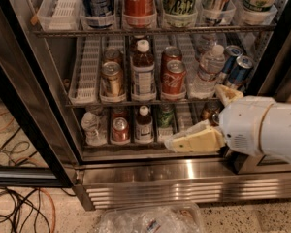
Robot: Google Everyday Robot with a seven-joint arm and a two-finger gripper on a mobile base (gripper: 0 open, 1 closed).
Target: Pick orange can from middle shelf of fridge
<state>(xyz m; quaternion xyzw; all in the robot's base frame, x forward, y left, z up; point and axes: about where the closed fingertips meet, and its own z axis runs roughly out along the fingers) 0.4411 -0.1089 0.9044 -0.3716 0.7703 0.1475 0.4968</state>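
Reaching is seemingly beginning: the gripper (199, 118) is hovering lower right, fingers spread, holding nothing, while the orange can (111, 79) is standing centre-left on the fridge's (184, 188) middle shelf (87, 72). The next move is calling for rising leftward to straddle it.

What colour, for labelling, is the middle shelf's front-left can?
Copper-orange metallic drink can, camera view; cream two-finger gripper lower right.

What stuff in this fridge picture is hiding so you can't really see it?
All in the camera view:
- Top rack: the tall cans in clear cups lose their tops to the picture's upper edge.
- Bottom rack, right: the robot's cream two-finger hand, open in front of it, covers a dark item; unidentifiable.
- Middle wire shelf: the copper-orange metallic can hides most of the can behind it.
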